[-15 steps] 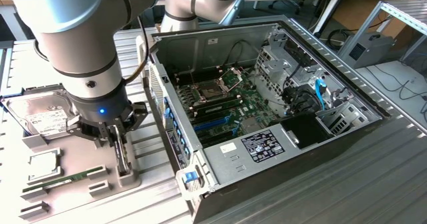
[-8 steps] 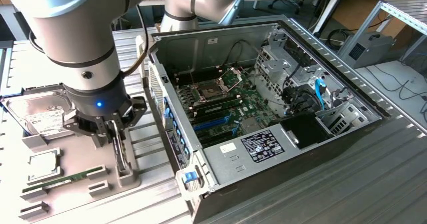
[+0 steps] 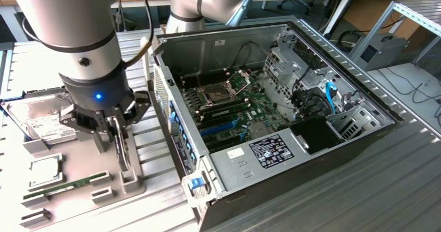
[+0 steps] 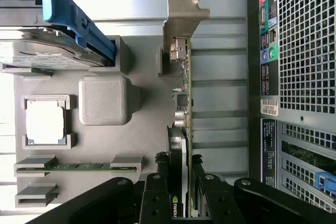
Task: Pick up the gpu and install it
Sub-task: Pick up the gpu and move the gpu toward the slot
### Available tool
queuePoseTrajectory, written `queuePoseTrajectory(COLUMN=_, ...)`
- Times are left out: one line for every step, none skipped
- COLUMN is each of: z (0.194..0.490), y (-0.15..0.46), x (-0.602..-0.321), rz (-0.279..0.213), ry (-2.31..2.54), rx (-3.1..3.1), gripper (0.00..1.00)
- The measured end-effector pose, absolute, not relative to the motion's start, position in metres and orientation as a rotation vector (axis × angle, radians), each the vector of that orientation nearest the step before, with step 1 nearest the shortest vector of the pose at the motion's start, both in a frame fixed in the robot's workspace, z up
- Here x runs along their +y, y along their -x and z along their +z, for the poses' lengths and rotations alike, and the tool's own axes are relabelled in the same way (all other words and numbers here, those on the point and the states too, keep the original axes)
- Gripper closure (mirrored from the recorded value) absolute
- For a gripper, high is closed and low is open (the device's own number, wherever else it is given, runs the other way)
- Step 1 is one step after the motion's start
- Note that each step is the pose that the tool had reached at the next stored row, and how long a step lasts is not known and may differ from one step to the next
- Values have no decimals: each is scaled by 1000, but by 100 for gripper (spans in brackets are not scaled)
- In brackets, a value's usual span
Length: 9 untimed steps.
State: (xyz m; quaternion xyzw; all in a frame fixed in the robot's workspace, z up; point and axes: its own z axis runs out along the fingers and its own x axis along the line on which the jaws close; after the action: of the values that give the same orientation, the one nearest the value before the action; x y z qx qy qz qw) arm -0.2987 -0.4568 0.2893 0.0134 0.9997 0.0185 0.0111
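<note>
Arm (image 3: pixel 69 25) comes in from above, wrist vertical, pointing straight down. Gripper (image 3: pixel 113 141) sits low, fingers (image 4: pixel 155 198) partway closed, clamped on both faces of the gpu (image 4: pixel 181 100).

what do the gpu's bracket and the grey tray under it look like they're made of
The gpu's bracket: thin sheet metal, dull silver, judging by its bent tab and cut notches. Grey tray: matte plastic, possibly 3d printed, given the fine texture on its raised block.
</note>
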Motion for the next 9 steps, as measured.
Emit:
queuePoseTrajectory(z=292, y=299, x=-457, rz=58, ry=-42, rx=3119, gripper=73)
queuePoseTrajectory(z=294, y=299, x=-457, rz=58, ry=-42, rx=3119, gripper=73)
queuePoseTrajectory(z=297, y=299, x=-457, rz=58, ry=-42, rx=3119, gripper=73)
queuePoseTrajectory(z=299, y=299, x=-457, rz=57, ry=-42, rx=3119, gripper=73)
queuePoseTrajectory(z=304, y=299, x=-457, rz=57, ry=-42, rx=3119, gripper=73)
queuePoseTrajectory(z=308, y=299, x=-456, rz=57, ry=-42, rx=3119, gripper=73)
queuePoseTrajectory(z=310, y=299, x=-456, rz=56, ry=-42, rx=3119, gripper=73)
queuePoseTrajectory(z=312, y=299, x=-456, rz=56, ry=-42, rx=3119, gripper=73)
queuePoseTrajectory(z=315, y=299, x=-456, rz=56, ry=-42, rx=3119, gripper=73)
